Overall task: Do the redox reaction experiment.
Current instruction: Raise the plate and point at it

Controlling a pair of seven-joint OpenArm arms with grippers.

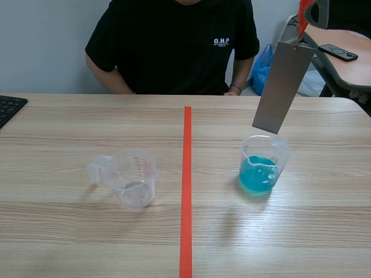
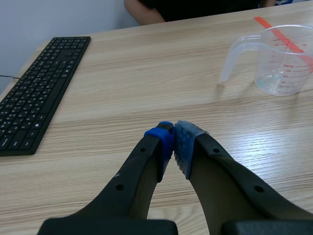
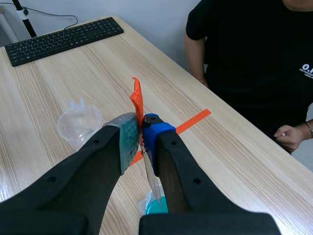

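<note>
The right gripper (image 3: 142, 132) pinches the metal strip (image 1: 283, 87), hanging it upright over the cup of blue liquid (image 1: 262, 165), seemingly ready for dipping. The left gripper (image 2: 174, 139) sits closed and empty.

White letters O.H.P sit on the chest of the person's black T-shirt (image 1: 174, 52); red scale figures on the clear measuring cup (image 2: 286, 68) are too small to read
</note>
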